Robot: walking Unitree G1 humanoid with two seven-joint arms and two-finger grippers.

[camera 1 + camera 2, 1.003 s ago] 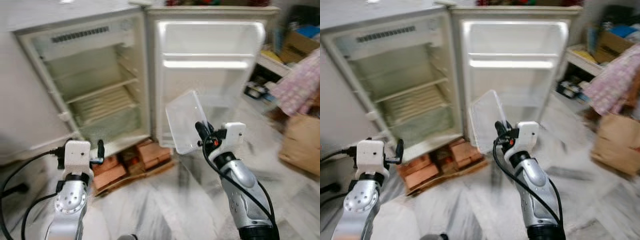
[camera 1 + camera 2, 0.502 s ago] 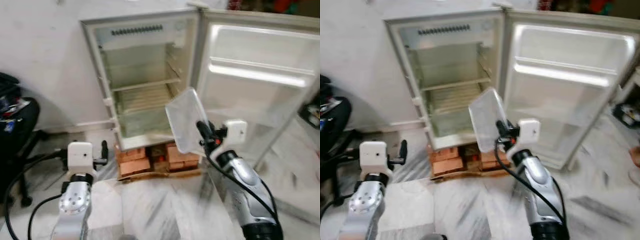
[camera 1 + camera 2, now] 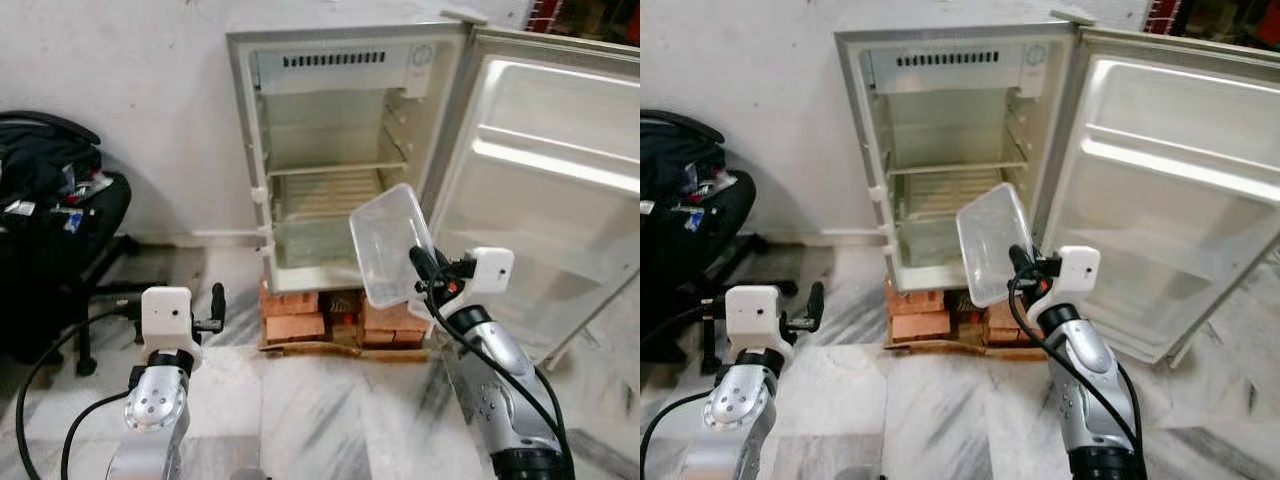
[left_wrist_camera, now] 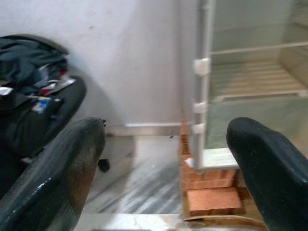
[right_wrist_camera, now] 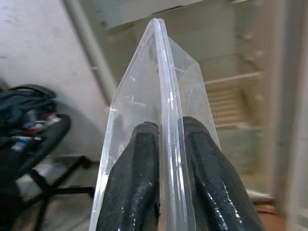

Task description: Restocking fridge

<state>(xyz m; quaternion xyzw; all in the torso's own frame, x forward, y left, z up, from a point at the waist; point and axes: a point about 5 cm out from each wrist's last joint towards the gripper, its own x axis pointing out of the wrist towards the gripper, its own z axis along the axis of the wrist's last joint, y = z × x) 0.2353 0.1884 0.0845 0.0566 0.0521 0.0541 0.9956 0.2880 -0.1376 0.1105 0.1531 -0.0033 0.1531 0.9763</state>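
The right pincer (image 3: 418, 262), clamped on a clear tray's (image 3: 392, 243) rim, holds it upright, ahead lies the open fridge (image 3: 330, 160); the left pincer (image 3: 214, 300) hangs open, empty

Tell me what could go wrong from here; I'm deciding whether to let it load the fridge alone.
The right gripper pinches only one thin wall of the clear tub, so it may slip or twist on the way in. The fridge sits on stacked bricks, so a hard bump might rock it. The open door is close beside the right arm and could get clipped.
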